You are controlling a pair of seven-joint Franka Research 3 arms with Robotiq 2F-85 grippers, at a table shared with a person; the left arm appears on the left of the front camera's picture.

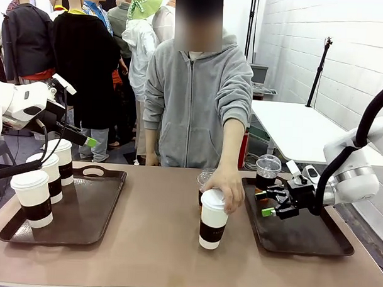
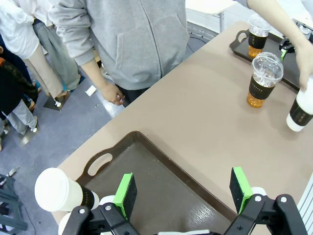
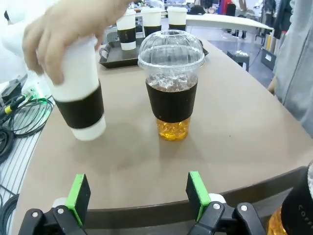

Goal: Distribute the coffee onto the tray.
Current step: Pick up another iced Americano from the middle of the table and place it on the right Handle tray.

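Three white lidded coffee cups with brown sleeves (image 1: 33, 198) stand along the left edge of the left tray (image 1: 95, 206). My left gripper (image 1: 86, 140) hovers open above that tray (image 2: 161, 181), nothing between its fingers (image 2: 126, 194); one white cup (image 2: 63, 192) shows beside them. The person's hand holds another white cup (image 1: 213, 221) upright on the table's middle. Behind it stands a clear dome-lidded cup (image 1: 204, 180) of amber drink (image 3: 171, 90). A second clear cup (image 1: 267, 171) sits on the right tray (image 1: 308, 239). My right gripper (image 1: 268, 203) is open over the right tray, facing the clear cup.
The person in a grey hoodie (image 1: 196, 99) stands at the table's far side, with one arm reaching over the middle. A white table (image 1: 299, 131) lies behind on the right. Cables (image 3: 19, 117) lie coiled beside the table in the right wrist view.
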